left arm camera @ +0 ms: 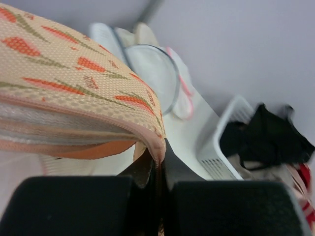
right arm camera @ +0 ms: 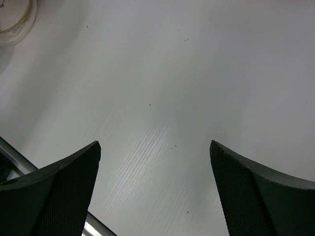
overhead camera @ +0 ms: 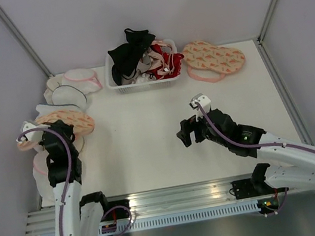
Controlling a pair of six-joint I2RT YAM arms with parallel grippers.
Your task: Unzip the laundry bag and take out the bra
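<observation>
The laundry bag point(overhead camera: 68, 121), peach with carrot print and pink trim, lies at the table's left edge. My left gripper point(overhead camera: 62, 131) is shut on its pink zippered edge. In the left wrist view the bag point(left arm camera: 74, 83) fills the upper left and its rim is pinched in my left gripper point(left arm camera: 161, 148). The bra does not show; I cannot tell whether it is inside. My right gripper point(overhead camera: 185, 132) hovers over the bare table centre, open and empty, as the right wrist view point(right arm camera: 154, 143) shows.
A white basket point(overhead camera: 143, 84) at the back centre holds black, red and white garments point(overhead camera: 134, 52). A second carrot-print pouch point(overhead camera: 214, 59) lies at the back right. White mesh round pouches point(overhead camera: 73, 86) are piled at the back left.
</observation>
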